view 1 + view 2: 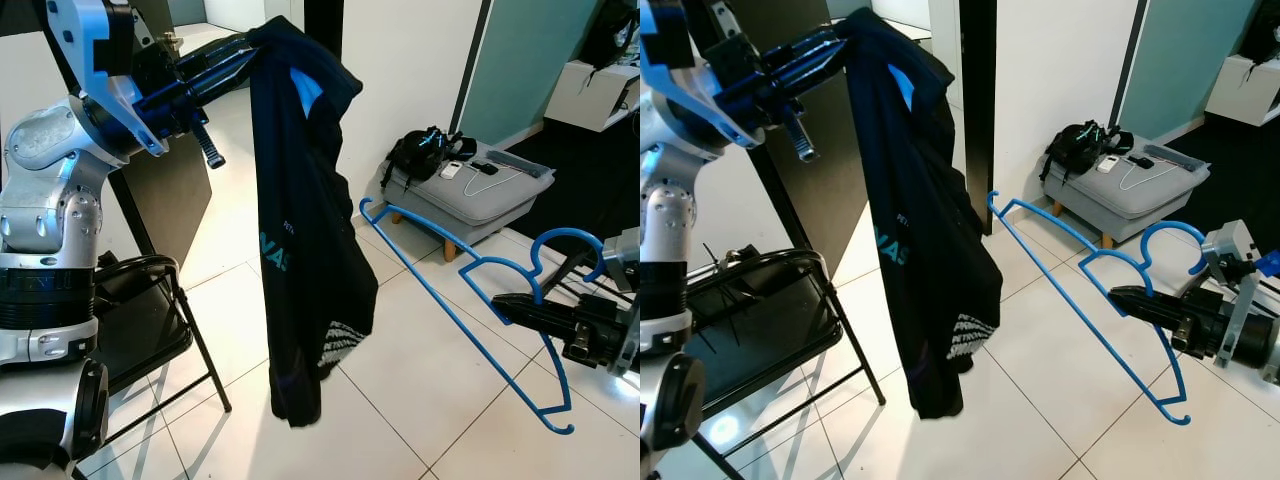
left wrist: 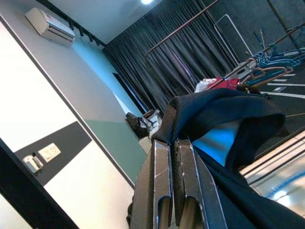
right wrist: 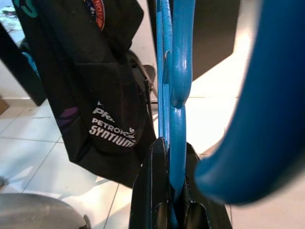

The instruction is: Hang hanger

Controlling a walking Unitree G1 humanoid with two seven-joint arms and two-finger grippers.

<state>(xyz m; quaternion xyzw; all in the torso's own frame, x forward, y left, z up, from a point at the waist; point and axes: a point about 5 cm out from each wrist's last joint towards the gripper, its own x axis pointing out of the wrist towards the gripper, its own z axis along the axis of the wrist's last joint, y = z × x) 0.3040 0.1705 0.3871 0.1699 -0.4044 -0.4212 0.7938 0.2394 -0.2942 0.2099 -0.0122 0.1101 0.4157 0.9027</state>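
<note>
Right of the dark shirt [image 1: 300,240]: blue hanger [image 1: 450,300] pinched in right gripper [image 1: 505,308] fingers, nearly closed. Left gripper [image 1: 245,50] fingers pressed on the shirt's collar, holding it high. Probably mid-step; next, thread hanger into the neck.

Silver jointed arms with black bands and blue wrist brackets end in black two-fingered hands [image 1: 505,306].

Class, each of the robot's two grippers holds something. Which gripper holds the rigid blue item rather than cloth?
The right gripper: it pinches the blue hanger, while the left gripper holds the dark shirt.
</note>
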